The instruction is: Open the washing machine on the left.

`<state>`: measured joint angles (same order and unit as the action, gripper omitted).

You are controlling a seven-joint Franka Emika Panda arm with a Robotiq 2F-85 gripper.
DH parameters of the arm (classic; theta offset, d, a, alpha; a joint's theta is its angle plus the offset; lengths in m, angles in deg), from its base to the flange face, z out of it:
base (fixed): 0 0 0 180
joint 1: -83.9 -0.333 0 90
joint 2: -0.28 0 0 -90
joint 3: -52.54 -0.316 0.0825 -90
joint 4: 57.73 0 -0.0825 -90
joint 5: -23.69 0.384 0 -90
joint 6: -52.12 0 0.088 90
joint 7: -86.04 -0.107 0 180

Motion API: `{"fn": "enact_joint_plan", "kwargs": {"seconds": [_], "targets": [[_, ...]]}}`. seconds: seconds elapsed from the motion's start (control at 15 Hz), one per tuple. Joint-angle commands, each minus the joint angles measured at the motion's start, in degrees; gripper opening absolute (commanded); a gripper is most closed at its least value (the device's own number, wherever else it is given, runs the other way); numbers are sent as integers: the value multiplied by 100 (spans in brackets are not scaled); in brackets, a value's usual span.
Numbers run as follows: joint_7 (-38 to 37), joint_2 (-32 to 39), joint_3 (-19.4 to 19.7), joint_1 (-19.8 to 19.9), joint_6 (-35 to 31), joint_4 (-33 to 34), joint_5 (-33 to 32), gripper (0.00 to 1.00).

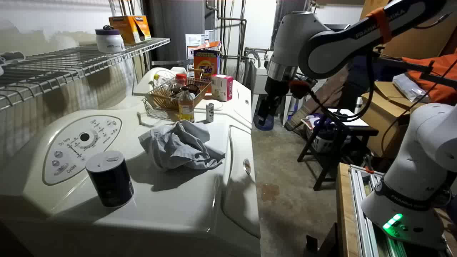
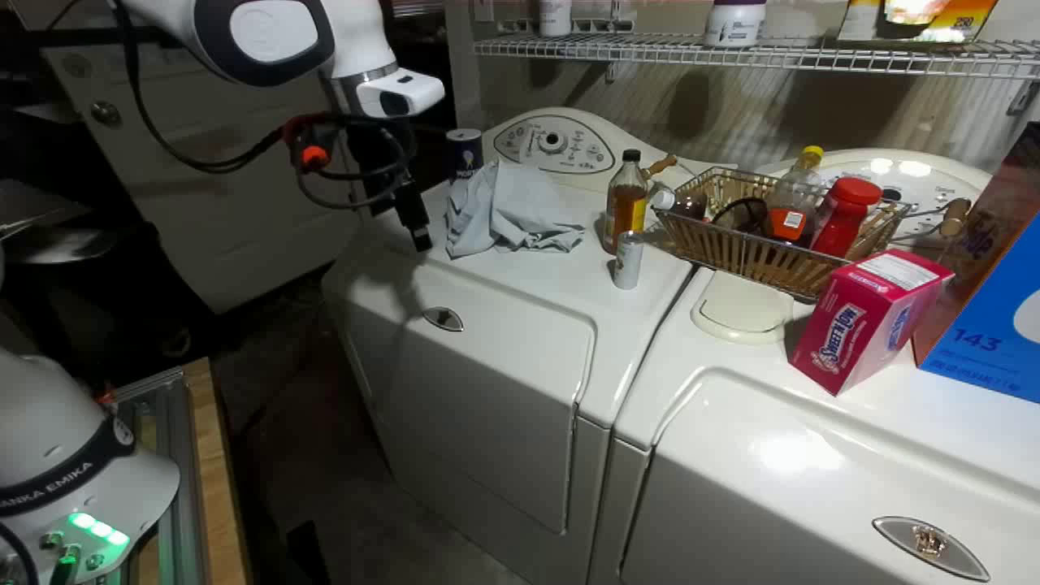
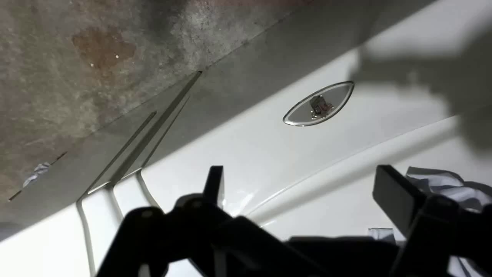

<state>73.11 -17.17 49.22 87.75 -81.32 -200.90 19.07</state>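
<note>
With claw [image 3: 300, 181] spread wide, hanging near the washing machine [image 2: 561, 280] on the left in an exterior view! Look: with front door [image 2: 479, 382] closed, crumpled gray cloth [image 2: 512, 211] on top, and a similar white appliance [image 2: 812, 455] just beside.

A home laundry area can be recognised: a white washing machine [image 2: 487, 390] and a similar appliance [image 2: 772, 463] are set side by side, a wire shelf [image 2: 650, 55] is mounted above them, and a Tide box [image 1: 207, 66] is seen on the similar appliance. An unfinished, utility-room look is given by the bare concrete floor [image 1: 285, 210], the exposed pipes [image 1: 245, 32] and a cardboard box [image 1: 378, 110].
</note>
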Motion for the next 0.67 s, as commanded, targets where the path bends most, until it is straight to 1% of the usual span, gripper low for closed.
{"fn": "enact_joint_plan", "kwargs": {"seconds": [0.0,0.4,0.47,0.6], "targets": [[-8,0,42,-41,14,8,-15,100],[-8,0,42,-41,14,8,-15,100],[-352,132,-46,12,-34,94,-100,100],[-1447,534,-297,183,0,418,-409,100]]}}
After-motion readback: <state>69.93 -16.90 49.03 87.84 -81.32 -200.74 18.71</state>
